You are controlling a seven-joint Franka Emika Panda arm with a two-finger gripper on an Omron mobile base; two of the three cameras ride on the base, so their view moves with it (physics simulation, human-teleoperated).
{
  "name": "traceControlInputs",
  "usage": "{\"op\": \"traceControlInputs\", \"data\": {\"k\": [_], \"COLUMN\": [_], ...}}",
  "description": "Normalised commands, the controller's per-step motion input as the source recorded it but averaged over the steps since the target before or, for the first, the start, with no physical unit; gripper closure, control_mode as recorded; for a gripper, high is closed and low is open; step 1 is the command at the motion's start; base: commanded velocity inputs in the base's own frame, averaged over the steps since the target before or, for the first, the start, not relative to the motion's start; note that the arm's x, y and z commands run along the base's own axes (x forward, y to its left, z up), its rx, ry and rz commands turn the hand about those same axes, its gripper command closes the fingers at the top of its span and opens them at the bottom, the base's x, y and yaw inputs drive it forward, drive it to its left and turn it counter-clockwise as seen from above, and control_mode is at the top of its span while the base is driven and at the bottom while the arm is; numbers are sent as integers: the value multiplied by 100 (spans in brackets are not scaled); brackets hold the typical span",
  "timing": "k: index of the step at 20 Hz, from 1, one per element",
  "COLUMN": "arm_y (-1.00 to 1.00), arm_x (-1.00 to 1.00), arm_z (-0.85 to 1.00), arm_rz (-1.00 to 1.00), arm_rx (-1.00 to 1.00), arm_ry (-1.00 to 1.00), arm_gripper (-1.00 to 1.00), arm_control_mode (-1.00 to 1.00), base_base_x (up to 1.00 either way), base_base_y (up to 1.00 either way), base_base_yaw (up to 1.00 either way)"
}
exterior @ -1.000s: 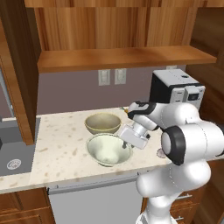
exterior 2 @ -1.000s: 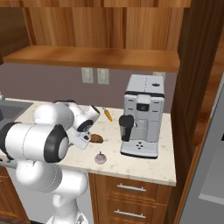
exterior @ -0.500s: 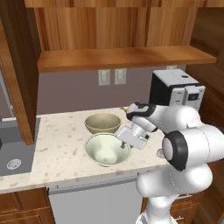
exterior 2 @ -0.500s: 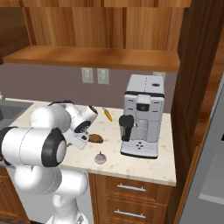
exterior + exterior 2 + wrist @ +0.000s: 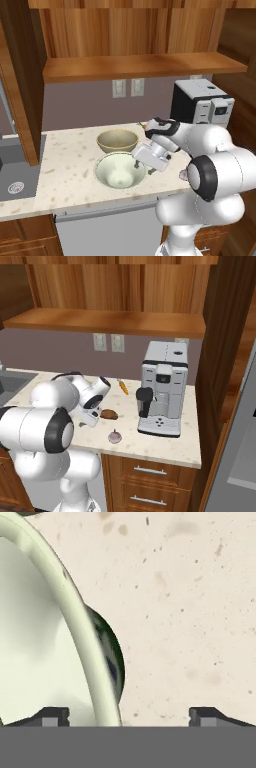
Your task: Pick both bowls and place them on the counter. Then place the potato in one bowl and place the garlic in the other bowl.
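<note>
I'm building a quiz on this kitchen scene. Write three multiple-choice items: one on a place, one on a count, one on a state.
1. Where is the potato?
A. in the cream bowl
B. on the counter
C. on the shelf

2. How many bowls stand on the counter?
A. one
B. two
C. three

3. How is the claw?
A. open
B. shut on the garlic
C. shut on the carrot

Key: B, it lies bare beside the garlic; B, the tan bowl and cream bowl; A, its tips straddle the cream bowl's rim, wide apart.

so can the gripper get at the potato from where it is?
Probably yes. The potato lies bare on the counter just right of the arm; the open gripper straddles the cream bowl's rim.
</note>
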Motion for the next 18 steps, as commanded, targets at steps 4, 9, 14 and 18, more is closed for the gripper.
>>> {"op": "traceControlInputs", "data": {"k": [4, 9, 14, 18], "arm_y": [-6, -13, -26, -29], "arm_x": [-9, -22, -23, -25], "arm_z": [21, 40, 41, 41], "arm_rz": [-5, -7, -15, -24], "arm_rx": [0, 0, 0, 0], "arm_ry": [-3, -10, -11, -8], "arm_gripper": [-100, -100, -100, -100], "arm_control_mode": [-100, -100, -100, -100], "base_base_x": [0, 0, 0, 0], "base_base_y": [0, 0, 0, 0], "base_base_yaw": [0, 0, 0, 0]}}
